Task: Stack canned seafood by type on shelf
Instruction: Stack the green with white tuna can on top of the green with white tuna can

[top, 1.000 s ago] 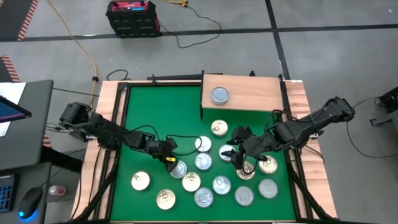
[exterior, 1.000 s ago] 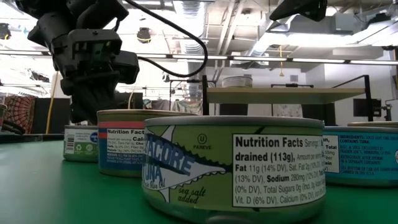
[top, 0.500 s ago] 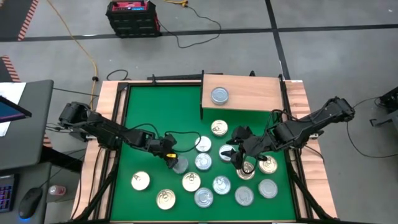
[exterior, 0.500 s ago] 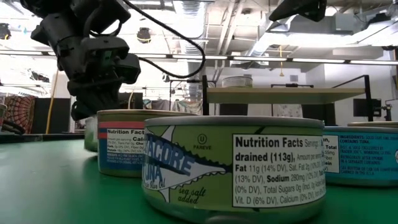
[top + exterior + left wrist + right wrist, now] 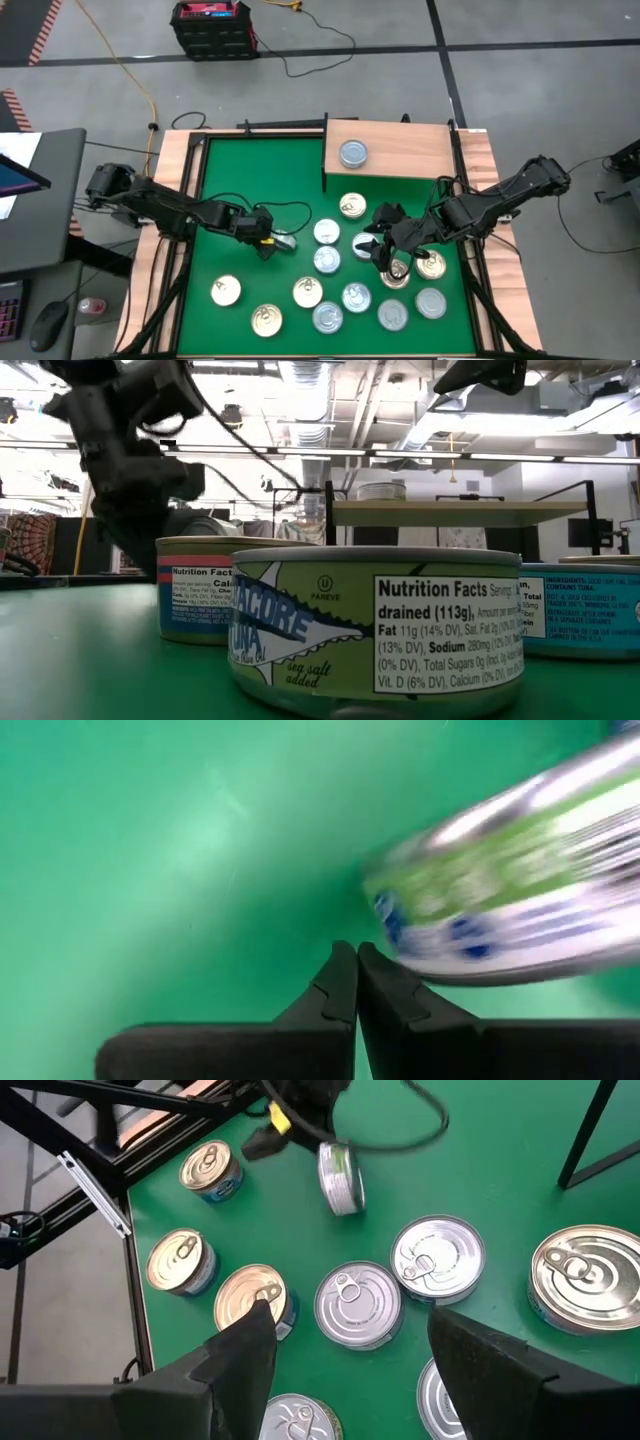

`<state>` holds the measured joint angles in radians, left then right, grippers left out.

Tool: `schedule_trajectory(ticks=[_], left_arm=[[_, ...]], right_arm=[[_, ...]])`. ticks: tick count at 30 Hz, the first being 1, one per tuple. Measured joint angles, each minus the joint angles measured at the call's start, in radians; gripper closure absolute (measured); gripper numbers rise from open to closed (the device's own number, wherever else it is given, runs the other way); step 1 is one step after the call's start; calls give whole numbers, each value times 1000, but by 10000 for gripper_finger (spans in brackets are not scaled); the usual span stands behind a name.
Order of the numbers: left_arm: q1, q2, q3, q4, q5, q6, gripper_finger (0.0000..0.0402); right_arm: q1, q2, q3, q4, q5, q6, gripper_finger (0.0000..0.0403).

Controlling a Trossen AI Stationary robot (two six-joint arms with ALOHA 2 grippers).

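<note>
Left jaws (image 5: pixel 268 243) fully closed, empty, tin (image 5: pixel 285 241) on edge just beside them mid-tabletop (image 5: pixel 230 170), right jaws (image 5: pixel 383 262) wide open above near-right tins, one silver tin (image 5: pixel 352 153) on far shelf (image 5: pixel 400 150).

bare green mat (image 5: pixel 230 180) at left, tins (image 5: pixel 345 297) crowding the right

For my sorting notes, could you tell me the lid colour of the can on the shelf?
Silver, best seen in the high view: can on the shelf.
</note>
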<state>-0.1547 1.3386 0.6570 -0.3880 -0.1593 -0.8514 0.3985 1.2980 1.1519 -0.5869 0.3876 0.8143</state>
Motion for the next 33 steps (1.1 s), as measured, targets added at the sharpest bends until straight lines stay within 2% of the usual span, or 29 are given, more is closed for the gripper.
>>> schedule_trajectory(ticks=[4, 7, 9, 12, 17, 21, 26, 30, 33], left_arm=[[-19, -95, 39, -88, -32, 115, 399], [-21, -148, 67, -161, -32, 219, 371], [-19, -173, 87, -180, -22, 283, 334], [-1, -181, 120, -173, 18, 348, 260], [34, -123, 175, -76, 100, 508, 132], [58, -30, 237, -42, 109, 658, 73], [98, 105, 317, -20, 197, 817, 67], [120, 185, 365, -11, 295, 896, 81], [124, 221, 375, -16, 330, 937, 101]], right_arm=[[-2, 0, 0, -1, 0, 0, 120], [-10, 0, 0, -1, -2, -5, 120], [-18, 0, 0, -1, -17, -11, 120], [-38, 0, 0, -2, -54, -19, 120], [-62, 0, 0, -1, -85, -31, 120], [-62, 0, 0, 14, -90, -30, 120], [-51, 0, 0, 52, -90, -24, 120], [-44, 0, 0, 49, -86, 11, 120], [-32, 0, 0, 49, -71, 30, 120]])
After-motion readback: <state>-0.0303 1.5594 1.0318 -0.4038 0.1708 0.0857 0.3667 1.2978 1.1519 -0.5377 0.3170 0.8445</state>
